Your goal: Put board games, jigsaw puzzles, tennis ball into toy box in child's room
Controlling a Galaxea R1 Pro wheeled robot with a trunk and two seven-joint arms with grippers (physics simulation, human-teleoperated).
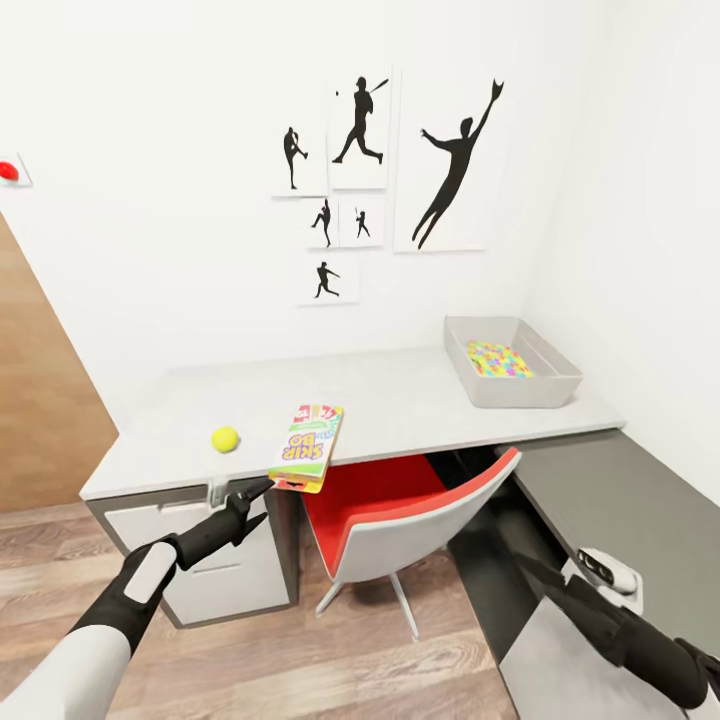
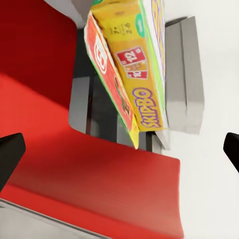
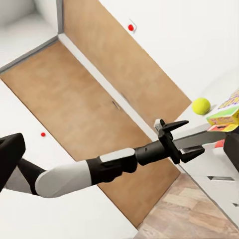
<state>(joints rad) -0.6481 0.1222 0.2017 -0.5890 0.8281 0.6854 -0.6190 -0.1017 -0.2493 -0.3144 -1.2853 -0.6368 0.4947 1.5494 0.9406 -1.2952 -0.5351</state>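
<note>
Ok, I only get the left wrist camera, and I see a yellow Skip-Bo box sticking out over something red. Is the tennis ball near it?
Observer: Yes. The tennis ball lies on the table, to the robot's left of the board games and not touching them.
Operator: And where's the toy box?
Observer: The toy box sits at the table's right end, close to the side wall.
Operator: Is anything in it?
Observer: A jigsaw puzzle lies flat inside. I can't tell if it is one or two.
</note>
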